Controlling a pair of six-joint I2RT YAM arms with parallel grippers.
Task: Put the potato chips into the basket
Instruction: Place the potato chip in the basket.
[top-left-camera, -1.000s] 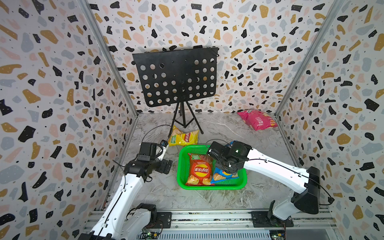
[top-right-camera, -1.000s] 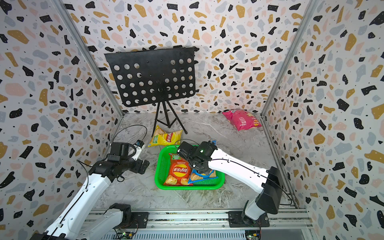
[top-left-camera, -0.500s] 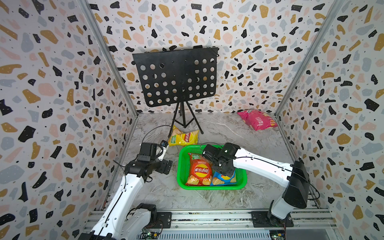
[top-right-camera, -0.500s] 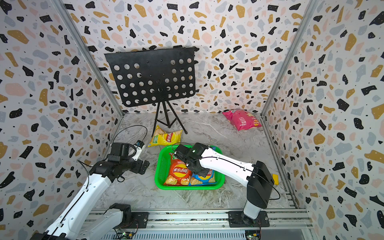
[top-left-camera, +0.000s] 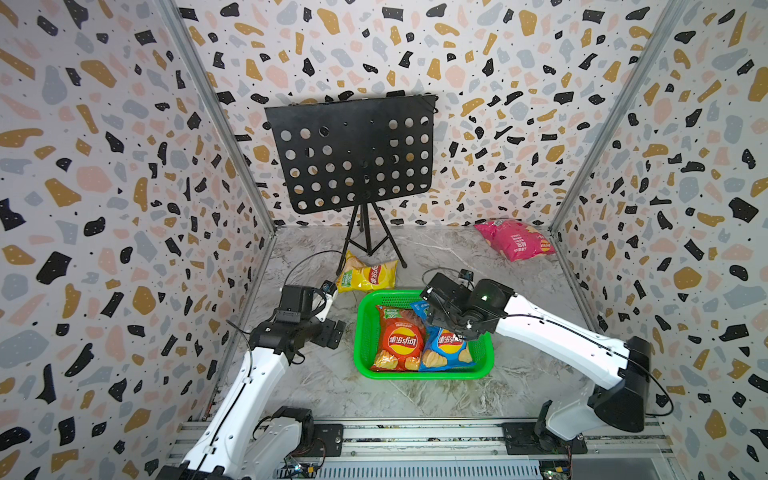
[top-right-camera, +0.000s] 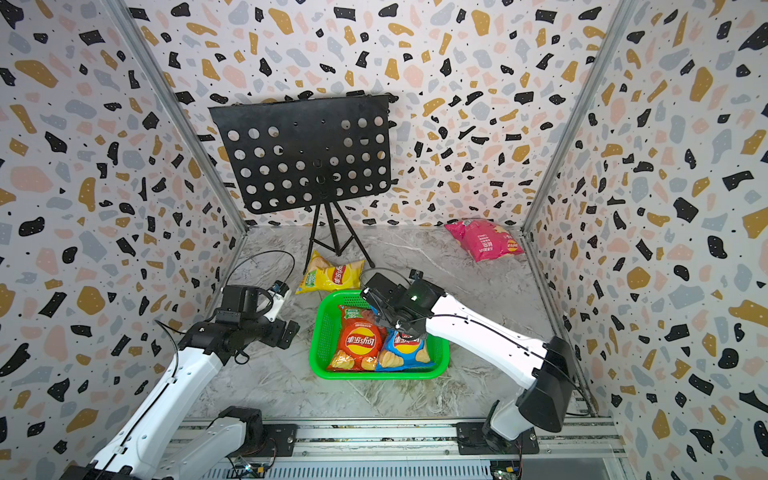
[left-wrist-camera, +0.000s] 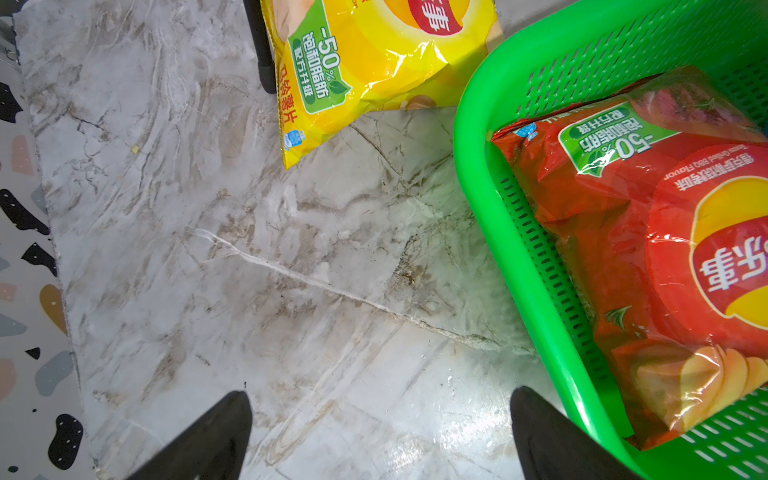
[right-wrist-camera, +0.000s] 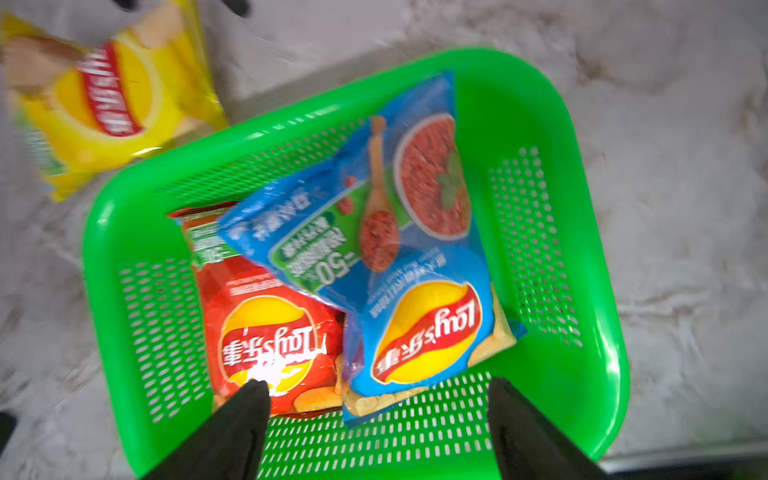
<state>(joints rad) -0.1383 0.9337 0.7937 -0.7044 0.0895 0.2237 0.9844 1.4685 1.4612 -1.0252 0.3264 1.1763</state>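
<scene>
The green basket (top-left-camera: 419, 376) (top-right-camera: 374, 375) stands mid-floor. An orange-red bag of potato chips (top-left-camera: 399, 340) (left-wrist-camera: 648, 249) lies in it, and a blue bag (top-left-camera: 446, 347) (right-wrist-camera: 415, 291) beside it partly overlaps it. A yellow bag (top-left-camera: 368, 276) (left-wrist-camera: 374, 62) lies just behind the basket. A pink bag (top-left-camera: 515, 241) lies in the back right corner. My right gripper (top-left-camera: 434, 309) (right-wrist-camera: 378, 385) hovers open over the basket, holding nothing. My left gripper (top-left-camera: 332, 332) (left-wrist-camera: 382, 397) is open above bare floor, left of the basket's rim (left-wrist-camera: 486, 224).
A black perforated music stand (top-left-camera: 353, 153) on a tripod stands at the back, one leg (left-wrist-camera: 259, 45) beside the yellow bag. Speckled walls close three sides. A metal rail (top-left-camera: 415, 440) runs along the front.
My right gripper has opened and let go of the blue bag, which now lies in the basket beside the orange-red one. The left arm has not moved.
</scene>
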